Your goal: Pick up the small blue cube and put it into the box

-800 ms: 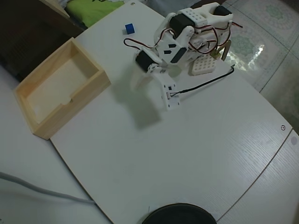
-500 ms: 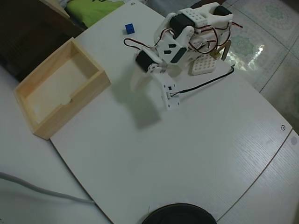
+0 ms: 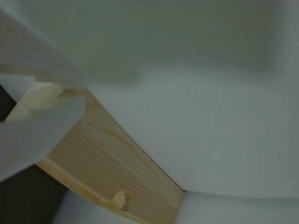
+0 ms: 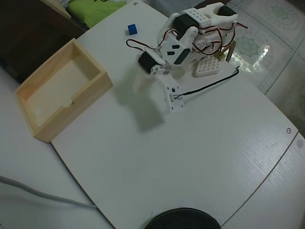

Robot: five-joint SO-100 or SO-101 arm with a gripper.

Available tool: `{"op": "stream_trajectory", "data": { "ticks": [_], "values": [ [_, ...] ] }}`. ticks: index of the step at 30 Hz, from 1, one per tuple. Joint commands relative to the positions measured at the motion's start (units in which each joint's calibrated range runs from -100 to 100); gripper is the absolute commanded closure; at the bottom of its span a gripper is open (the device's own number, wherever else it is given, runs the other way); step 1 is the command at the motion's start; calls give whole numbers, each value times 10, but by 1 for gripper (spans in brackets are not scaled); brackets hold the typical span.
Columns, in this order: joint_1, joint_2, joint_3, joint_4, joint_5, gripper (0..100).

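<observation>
Tiny bright blue cube (image 4: 132, 29) resting on the white tabletop (image 4: 200, 157) near its far edge in the overhead view, well apart from everything else, untouched. Rectangular, lidless box of pale wood with thick walls (image 4: 90, 90) sitting to the lower left of the cube in that view, at the tabletop's left edge, nothing visible inside. White two-finger gripper (image 4: 143, 83) hanging to the right of the box and below the cube in the overhead view, nearer the arm's base, above bare tabletop and casting a shadow there. Fingers (image 3: 37, 126) blurred at the left edge of the wrist view, tips nearly meeting with only a narrow slit between them, clenched on nothing. Box wall with its wood grain (image 3: 117, 158) visible just past the fingers. Small white perforated block (image 4: 206, 67) lying beside the arm's base, black cable (image 4: 209, 86) curving near it.
</observation>
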Motion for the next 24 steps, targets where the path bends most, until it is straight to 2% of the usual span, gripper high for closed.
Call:
{"op": "stream_trajectory", "data": {
  "ticks": [1,8,16,24],
  "values": [
    [2,-3,3,-9,-2,99],
    [2,-3,-11,-6,1,99],
    [2,7,-110,23,3,98],
    [6,7,-219,123,3,85]
  ]
}}
